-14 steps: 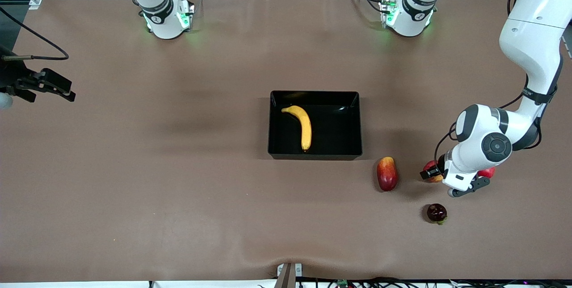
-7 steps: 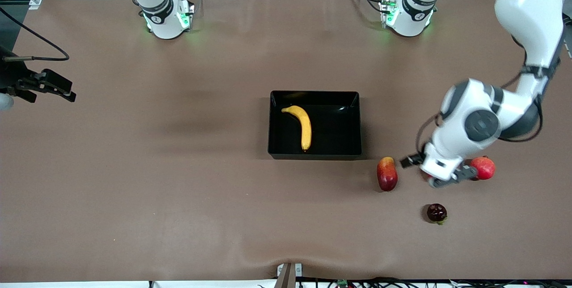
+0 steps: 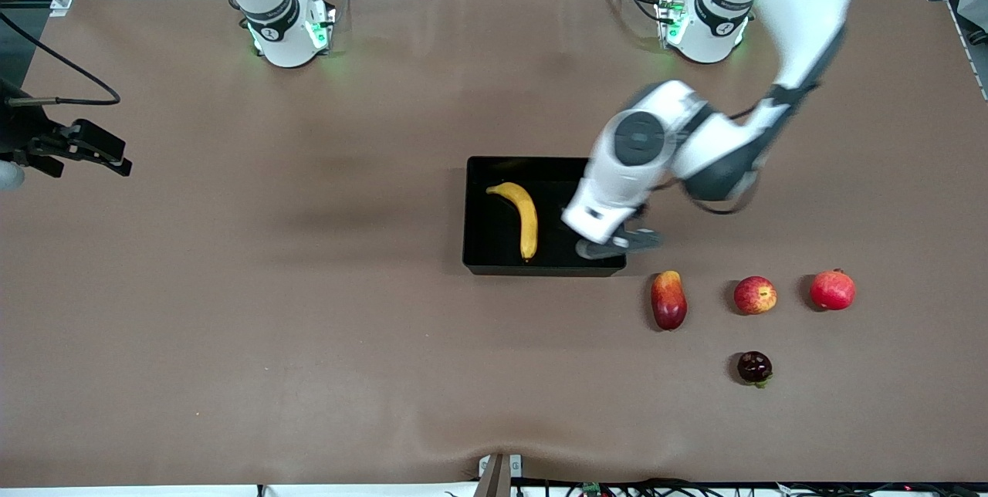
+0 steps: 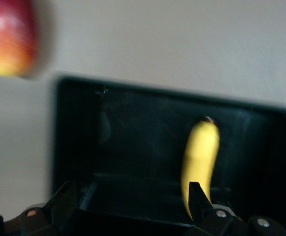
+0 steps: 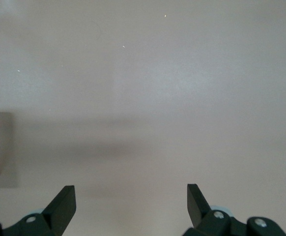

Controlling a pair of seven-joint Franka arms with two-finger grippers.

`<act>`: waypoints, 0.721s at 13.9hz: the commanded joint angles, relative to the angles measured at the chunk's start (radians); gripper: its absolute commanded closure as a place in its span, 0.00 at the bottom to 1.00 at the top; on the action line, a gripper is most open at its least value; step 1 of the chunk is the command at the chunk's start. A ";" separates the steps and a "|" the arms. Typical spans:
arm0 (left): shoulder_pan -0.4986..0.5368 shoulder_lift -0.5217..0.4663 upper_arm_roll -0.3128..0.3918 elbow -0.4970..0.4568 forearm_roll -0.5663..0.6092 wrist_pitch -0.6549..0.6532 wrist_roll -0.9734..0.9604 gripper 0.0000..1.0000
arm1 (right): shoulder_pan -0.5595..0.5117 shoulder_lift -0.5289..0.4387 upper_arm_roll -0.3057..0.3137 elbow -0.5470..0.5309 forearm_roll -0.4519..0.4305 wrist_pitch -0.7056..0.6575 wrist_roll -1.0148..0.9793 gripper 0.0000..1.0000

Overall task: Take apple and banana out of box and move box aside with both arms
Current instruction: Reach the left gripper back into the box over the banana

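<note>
A brown cloth covers the whole desk [image 3: 231,327], with a small ripple at its edge nearest to the front camera; cables run along that edge, and a grey floor shows past the edge where the two arm bases are.

The box [image 3: 494,258] sits near the middle of the desk, and the banana [image 3: 523,215] lies inside it, in the half toward the right arm's end. Outside the box, toward the left arm's end and nearer to the front camera, there is a row: the mango [image 3: 668,299], then the apple [image 3: 755,295], then the plain red fruit [image 3: 832,289]. A small dark fruit [image 3: 754,367] lies nearer to the camera than the apple.

One second ago the left gripper [image 3: 614,244] was down at the apple. Now it is over the box's corner closest to the mango, its jaws spread wide and holding nothing; the apple stayed on the cloth.

The right gripper [image 3: 85,150] waits over the desk's edge at the right arm's end, jaws also apart and empty.
</note>
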 commanded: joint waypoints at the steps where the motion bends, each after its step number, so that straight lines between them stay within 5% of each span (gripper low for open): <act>1: -0.146 0.098 0.076 0.107 0.041 0.007 -0.039 0.00 | 0.009 0.004 -0.002 0.012 -0.011 -0.008 -0.003 0.00; 4: -0.309 0.141 0.214 0.119 0.032 0.056 -0.113 0.00 | 0.012 0.004 -0.002 0.012 -0.011 -0.008 -0.001 0.00; 10: -0.355 0.215 0.226 0.119 0.043 0.165 -0.196 0.00 | 0.012 0.007 -0.002 0.012 -0.012 -0.008 -0.001 0.00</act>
